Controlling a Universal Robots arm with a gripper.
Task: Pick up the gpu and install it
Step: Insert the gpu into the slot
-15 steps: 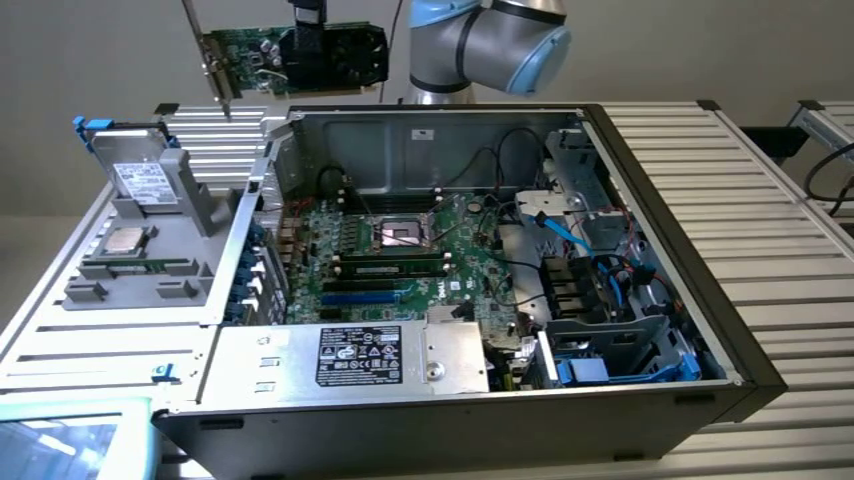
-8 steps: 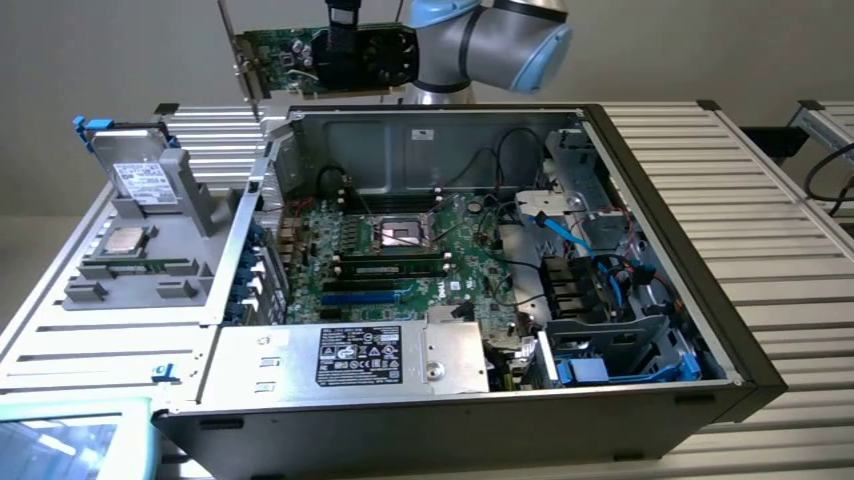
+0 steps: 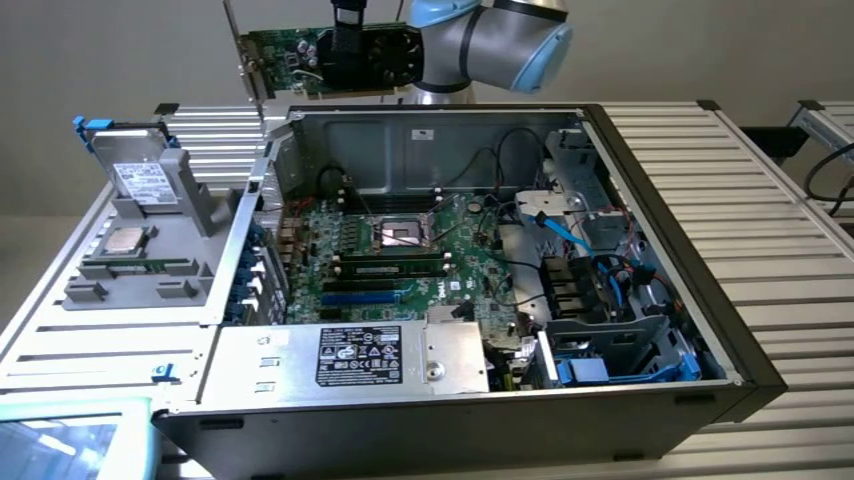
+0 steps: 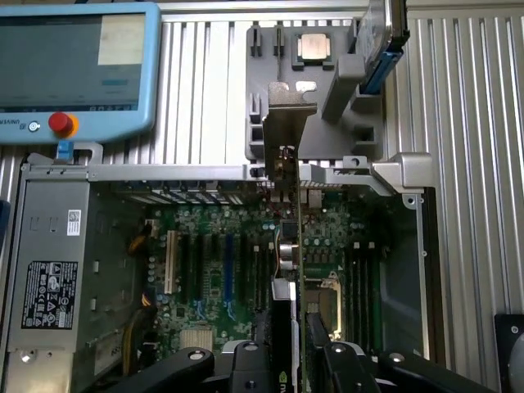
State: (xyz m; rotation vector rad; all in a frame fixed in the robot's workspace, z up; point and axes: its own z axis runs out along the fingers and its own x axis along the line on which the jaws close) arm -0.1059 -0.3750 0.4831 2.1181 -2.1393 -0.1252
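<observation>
The gpu (image 3: 310, 58), a green card with a black fan shroud and a silver end bracket, hangs in the air above the far wall of the open computer case (image 3: 747, 330). My gripper (image 3: 350, 40) is shut on it from above. In the wrist view the gpu (image 4: 288, 139) appears edge-on between the black fingers (image 4: 336, 364), its bracket over the case's slot-side wall. The gripper (image 4: 291, 364) holds it high over the green motherboard (image 4: 213, 262), apart from the expansion slots (image 4: 228, 262).
Inside the case are a power supply (image 3: 347, 355), memory sticks (image 3: 387, 268), the CPU socket (image 3: 400, 232) and blue cables (image 3: 614, 280). At the exterior view's left, a grey fixture (image 3: 134, 260) holds a processor and a hard drive (image 3: 134, 170). A teach pendant (image 4: 74, 65) lies on the slatted table.
</observation>
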